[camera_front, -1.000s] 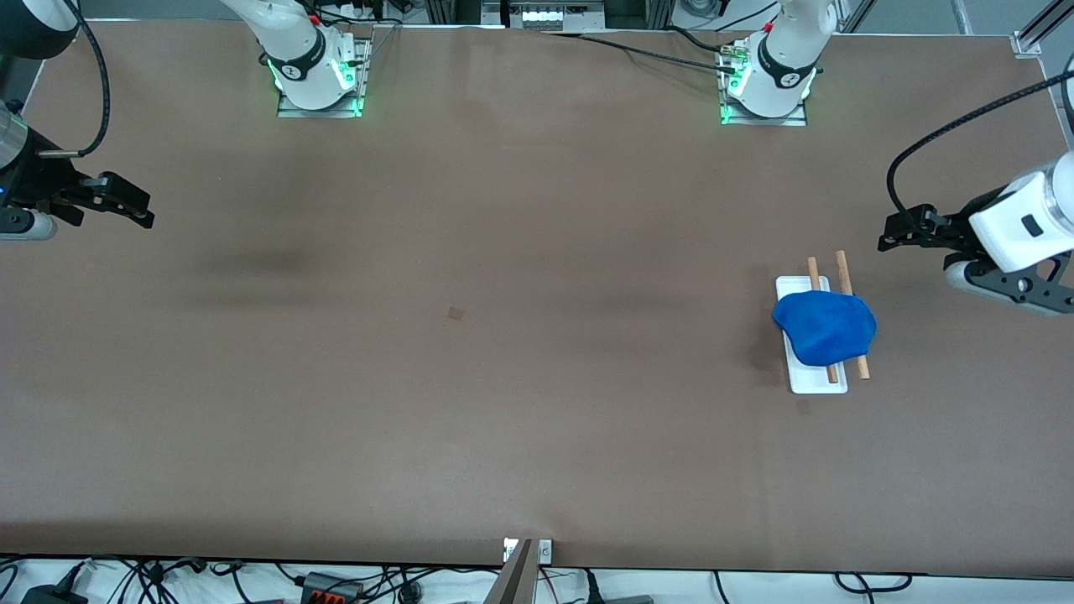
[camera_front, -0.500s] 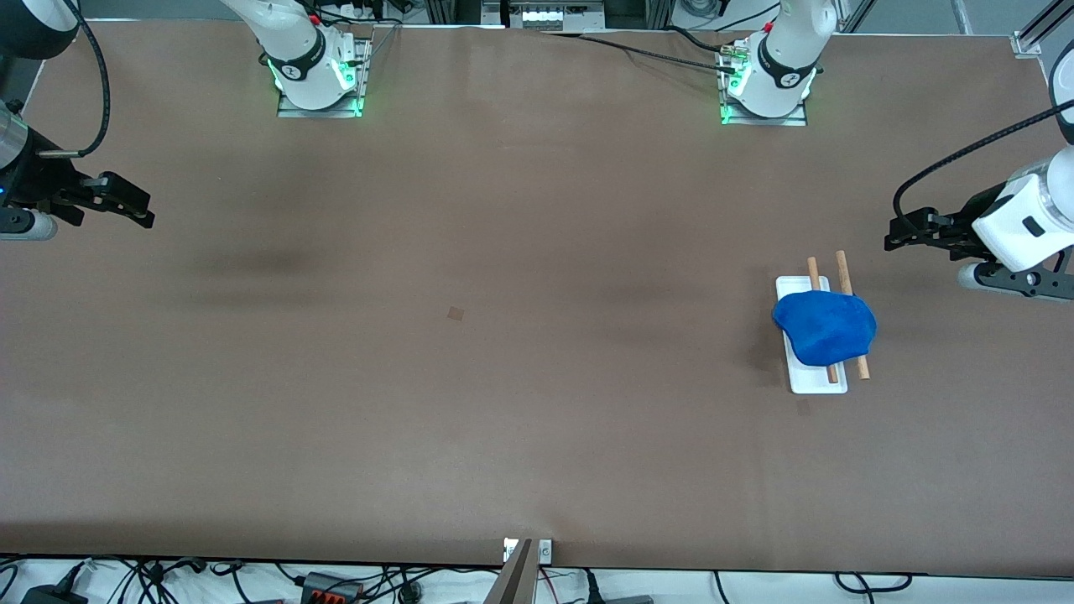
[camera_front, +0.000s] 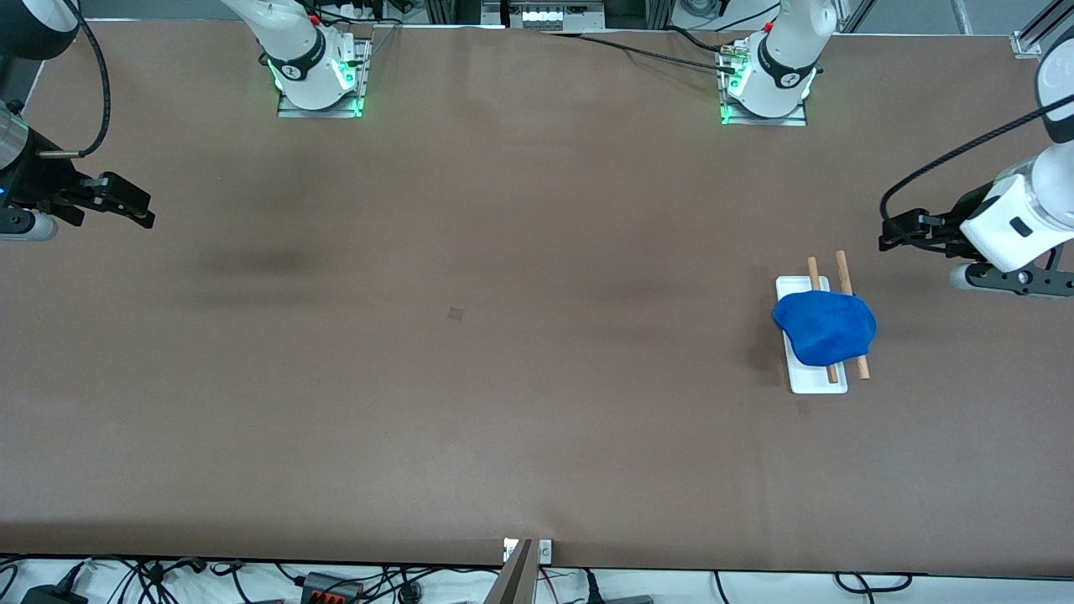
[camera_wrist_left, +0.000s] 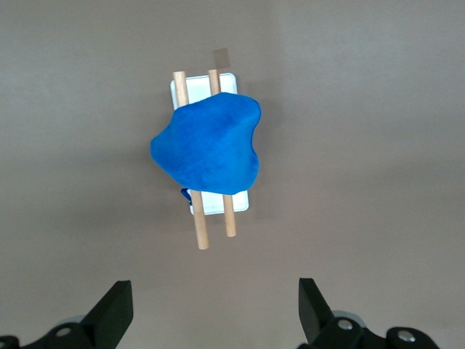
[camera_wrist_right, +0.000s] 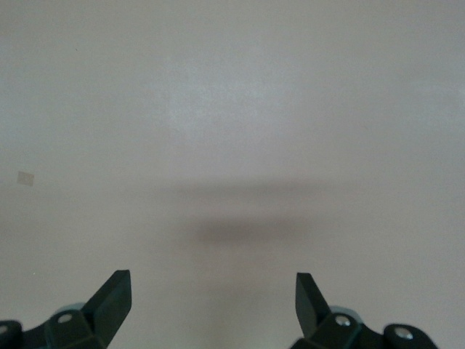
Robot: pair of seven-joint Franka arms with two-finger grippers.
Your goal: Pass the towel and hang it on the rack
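The royal-blue towel (camera_front: 825, 327) lies draped over the two wooden rods of the rack (camera_front: 840, 267), whose white base (camera_front: 815, 384) sits on the table toward the left arm's end. It also shows in the left wrist view (camera_wrist_left: 209, 151) on the rack (camera_wrist_left: 201, 231). My left gripper (camera_front: 891, 233) is open and empty, up in the air over the table's end beside the rack, apart from it. My right gripper (camera_front: 141, 212) is open and empty over the right arm's end of the table.
A small brown patch (camera_front: 456, 314) marks the table near its middle. Both arm bases (camera_front: 317, 75) stand along the table's edge farthest from the camera. Cables hang past the table's near edge.
My left gripper has come down slightly. The towel, the rack and the right arm have not moved.
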